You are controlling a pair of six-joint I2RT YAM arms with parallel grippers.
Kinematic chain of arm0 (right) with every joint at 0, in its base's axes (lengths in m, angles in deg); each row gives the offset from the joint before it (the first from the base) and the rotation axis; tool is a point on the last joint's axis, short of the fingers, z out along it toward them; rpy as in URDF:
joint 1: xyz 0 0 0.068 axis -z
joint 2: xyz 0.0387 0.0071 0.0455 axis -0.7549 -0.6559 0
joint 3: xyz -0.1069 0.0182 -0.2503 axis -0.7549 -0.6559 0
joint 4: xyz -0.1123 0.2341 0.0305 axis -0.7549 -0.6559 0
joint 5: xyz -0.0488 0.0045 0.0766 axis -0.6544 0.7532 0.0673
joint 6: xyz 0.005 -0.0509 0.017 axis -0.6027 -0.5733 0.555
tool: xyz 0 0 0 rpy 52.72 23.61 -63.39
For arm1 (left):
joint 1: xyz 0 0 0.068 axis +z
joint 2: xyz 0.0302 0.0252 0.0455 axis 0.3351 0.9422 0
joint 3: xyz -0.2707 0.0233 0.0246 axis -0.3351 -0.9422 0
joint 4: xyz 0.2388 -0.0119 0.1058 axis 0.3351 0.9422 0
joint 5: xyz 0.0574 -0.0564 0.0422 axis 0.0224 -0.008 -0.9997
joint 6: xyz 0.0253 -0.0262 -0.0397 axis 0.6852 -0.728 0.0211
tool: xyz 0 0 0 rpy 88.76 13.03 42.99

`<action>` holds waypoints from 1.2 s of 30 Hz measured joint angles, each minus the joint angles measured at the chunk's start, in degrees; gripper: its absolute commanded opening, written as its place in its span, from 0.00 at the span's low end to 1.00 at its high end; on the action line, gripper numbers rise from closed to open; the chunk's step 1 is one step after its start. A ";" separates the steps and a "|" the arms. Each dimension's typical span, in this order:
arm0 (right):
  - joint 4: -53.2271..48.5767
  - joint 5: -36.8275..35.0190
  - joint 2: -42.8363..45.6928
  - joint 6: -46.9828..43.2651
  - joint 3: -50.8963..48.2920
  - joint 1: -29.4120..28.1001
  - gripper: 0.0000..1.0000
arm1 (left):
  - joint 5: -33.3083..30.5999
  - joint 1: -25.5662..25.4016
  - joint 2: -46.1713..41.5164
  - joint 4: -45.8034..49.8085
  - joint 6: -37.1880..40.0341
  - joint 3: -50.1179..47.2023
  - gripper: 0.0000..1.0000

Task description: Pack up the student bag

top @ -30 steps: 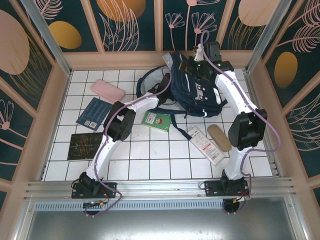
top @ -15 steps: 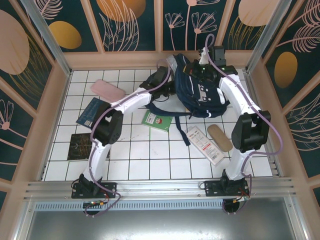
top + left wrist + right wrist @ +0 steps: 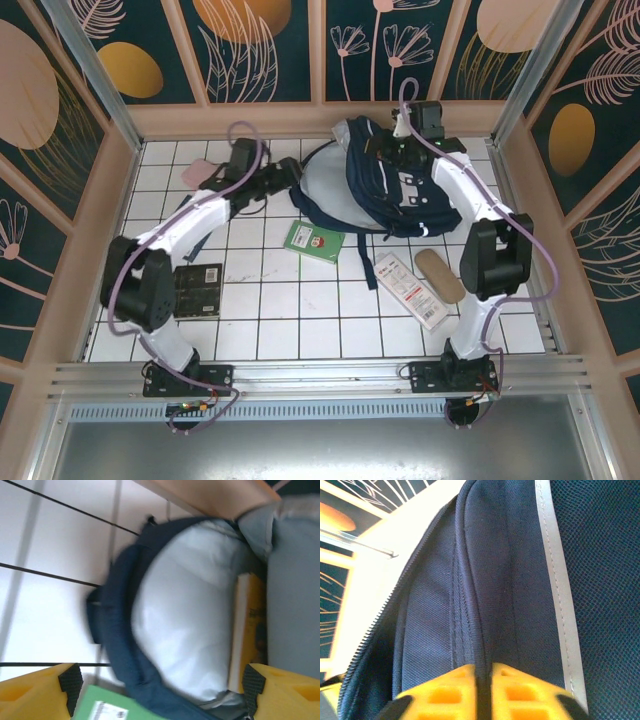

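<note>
Backpack (image 3: 385, 200), navy: open mouth faces your left gripper (image 3: 161, 680), jaws wide apart, just beside the pale lining (image 3: 185, 605). Your right gripper (image 3: 482, 677) is clamped on its top fold.

A large dark navy fabric backpack (image 3: 400, 190) blocks the white tiled tabletop (image 3: 300, 330) at 1 o'clock. Its pale-lined mouth (image 3: 185, 630) gapes toward 9 o'clock, with a yellow book (image 3: 254, 620) along its inner side. A green book (image 3: 314, 241) lies at centre, and a white flat packet (image 3: 410, 290) and a tan oval case (image 3: 438, 275) lie at 4 o'clock. The 6 o'clock strip is bare.
</note>
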State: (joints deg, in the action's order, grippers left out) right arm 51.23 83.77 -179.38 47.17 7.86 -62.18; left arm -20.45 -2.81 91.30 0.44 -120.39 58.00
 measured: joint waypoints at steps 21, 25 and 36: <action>5.64 -12.39 -1.79 0.70 -3.26 -16.70 0.99 | -5.60 24.96 -2.93 6.54 8.04 -14.80 0.89; 6.51 -14.53 -1.77 1.33 -4.37 -19.91 0.99 | -4.24 28.83 2.19 5.75 7.98 -15.30 0.87; 10.21 -18.71 -1.11 4.59 -8.70 -25.70 0.99 | 11.26 29.59 2.56 -12.39 0.72 -24.17 0.81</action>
State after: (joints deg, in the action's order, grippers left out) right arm 61.44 65.06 -180.49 51.76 -0.84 -87.89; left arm -9.19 26.78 93.86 -11.96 -119.67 33.82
